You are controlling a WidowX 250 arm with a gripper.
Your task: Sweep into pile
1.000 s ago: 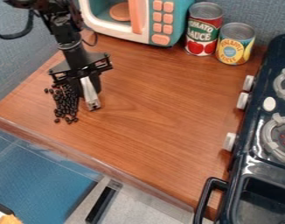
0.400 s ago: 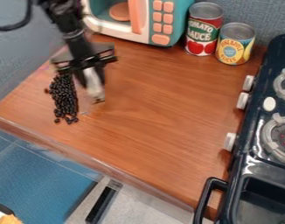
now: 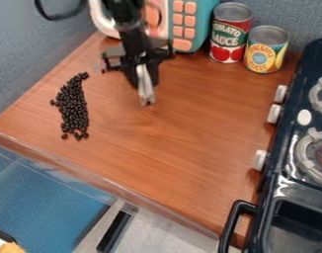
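Observation:
The black gripper (image 3: pixel 145 91) hangs over the upper left part of the wooden counter, in front of the toy microwave. A light grey, narrow tool (image 3: pixel 145 84) sits at its fingers and points downward. To the gripper's left lies a long, narrow heap of small black beans (image 3: pixel 74 108), stretching from upper right to lower left. A few beans lie slightly apart at the heap's edges. Gripper and tool are both apart from the beans.
A toy microwave (image 3: pixel 184 22) stands at the back, beside a red can (image 3: pixel 230 33) and a yellow can (image 3: pixel 265 49). The dark toy stove (image 3: pixel 282 188) borders the counter on the right. The counter's front edge (image 3: pixel 111 184) runs diagonally below.
The gripper and the grey tool have moved right and away from the beans, toward the microwave. The upper end of the heap, earlier behind the gripper, is now uncovered.

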